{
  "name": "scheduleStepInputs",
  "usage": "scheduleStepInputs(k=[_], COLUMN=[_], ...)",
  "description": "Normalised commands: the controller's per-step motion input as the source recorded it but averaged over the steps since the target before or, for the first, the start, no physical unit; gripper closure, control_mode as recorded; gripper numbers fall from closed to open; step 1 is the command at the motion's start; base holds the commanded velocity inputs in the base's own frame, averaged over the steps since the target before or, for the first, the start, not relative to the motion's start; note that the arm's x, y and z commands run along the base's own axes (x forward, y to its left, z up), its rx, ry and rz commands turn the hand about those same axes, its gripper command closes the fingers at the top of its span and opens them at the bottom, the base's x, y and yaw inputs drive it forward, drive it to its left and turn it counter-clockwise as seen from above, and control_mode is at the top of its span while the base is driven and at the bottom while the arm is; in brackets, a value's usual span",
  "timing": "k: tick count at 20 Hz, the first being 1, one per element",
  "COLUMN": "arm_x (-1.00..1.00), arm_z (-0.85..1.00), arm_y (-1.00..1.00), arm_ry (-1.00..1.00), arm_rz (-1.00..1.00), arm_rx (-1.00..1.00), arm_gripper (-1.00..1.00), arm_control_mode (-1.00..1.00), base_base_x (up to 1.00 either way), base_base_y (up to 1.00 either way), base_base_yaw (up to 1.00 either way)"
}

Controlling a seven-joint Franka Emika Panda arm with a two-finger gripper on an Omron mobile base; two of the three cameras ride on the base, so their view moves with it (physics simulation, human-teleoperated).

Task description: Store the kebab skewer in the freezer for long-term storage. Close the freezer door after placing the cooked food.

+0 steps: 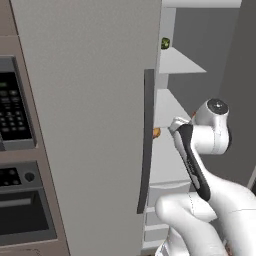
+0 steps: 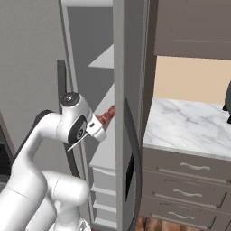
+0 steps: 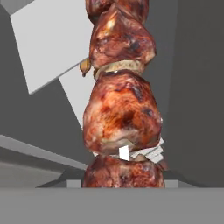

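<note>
**Skewer carried to the open freezer, not yet set down**

The kebab skewer (image 3: 120, 109) is held clenched in the pincer (image 2: 100, 131), its meat chunks seen close in the hand view. The arm is in front of the freezer (image 2: 97, 90), not yet between the white shelves (image 1: 177, 62). The freezer door (image 2: 128, 113) stands open. By the look of it, the skewer is not yet released; it remains to be laid on a shelf, the arm withdrawn, and the door shut.
</note>
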Motion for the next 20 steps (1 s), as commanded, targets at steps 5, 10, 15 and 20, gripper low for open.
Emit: scheduleStepInputs(k=[5,10,15,20], arm_x=[0.79,0.65,0.59,0.71], arm_z=[-0.17,-0.08,0.0,0.0], arm_y=[-0.26,-0.21,-0.06,-0.07], arm_ry=[-0.11,0.03,0.18,0.06], arm_rz=[0.03,0.04,0.03,0.13], arm_rx=[-0.07,-0.13,-0.1,-0.03], arm_gripper=[1.0,1.0,1.0,1.0], arm_control_mode=[-1.0,-1.0,-1.0,-1.0], base_base_x=[0.0,0.0,0.0,0.0], base_base_y=[0.0,0.0,0.0,0.0], base_base_yaw=[0.0,0.0,0.0,0.0])
